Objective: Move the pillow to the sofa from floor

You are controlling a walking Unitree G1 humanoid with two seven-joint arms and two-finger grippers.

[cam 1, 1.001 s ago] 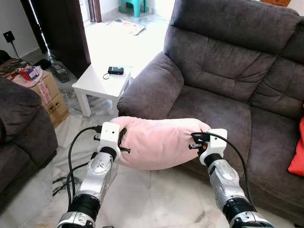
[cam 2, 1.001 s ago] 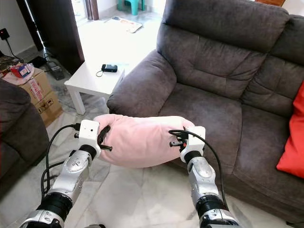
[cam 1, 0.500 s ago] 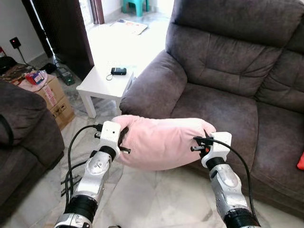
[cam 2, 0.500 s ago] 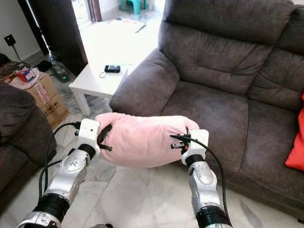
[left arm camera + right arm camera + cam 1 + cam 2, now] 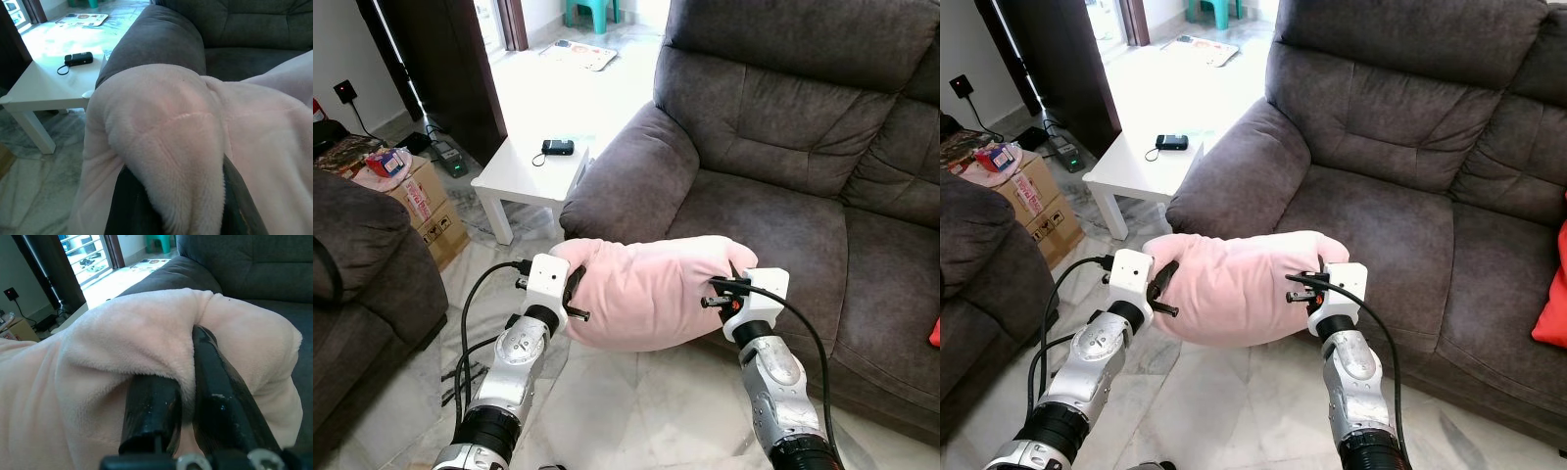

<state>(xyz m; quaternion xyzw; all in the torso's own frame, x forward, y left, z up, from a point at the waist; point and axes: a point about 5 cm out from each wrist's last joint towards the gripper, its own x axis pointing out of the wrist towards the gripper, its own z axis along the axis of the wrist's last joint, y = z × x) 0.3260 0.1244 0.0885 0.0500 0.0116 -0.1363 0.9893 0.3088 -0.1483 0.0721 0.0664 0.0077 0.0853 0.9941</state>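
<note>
A long pink plush pillow (image 5: 651, 289) hangs in the air between my two arms, just in front of the dark grey sofa (image 5: 773, 206) and level with its seat edge. My left gripper (image 5: 576, 294) is shut on the pillow's left end, with a fold of plush pinched between its black fingers (image 5: 129, 200). My right gripper (image 5: 722, 292) is shut on the right end, where its fingers (image 5: 215, 382) squeeze a ridge of fabric. The pillow (image 5: 1234, 289) sags slightly in the middle above the marble floor.
A white side table (image 5: 533, 166) with a small black device (image 5: 558, 147) stands left of the sofa arm (image 5: 626, 176). Another dark sofa (image 5: 362, 264) sits at my left, with cardboard boxes (image 5: 416, 201) behind it. A red cushion (image 5: 1552, 294) lies on the sofa at far right.
The view has shifted as I moved closer to the sofa. Both grippers keep hold of the pillow, now held slightly nearer the seat edge.
</note>
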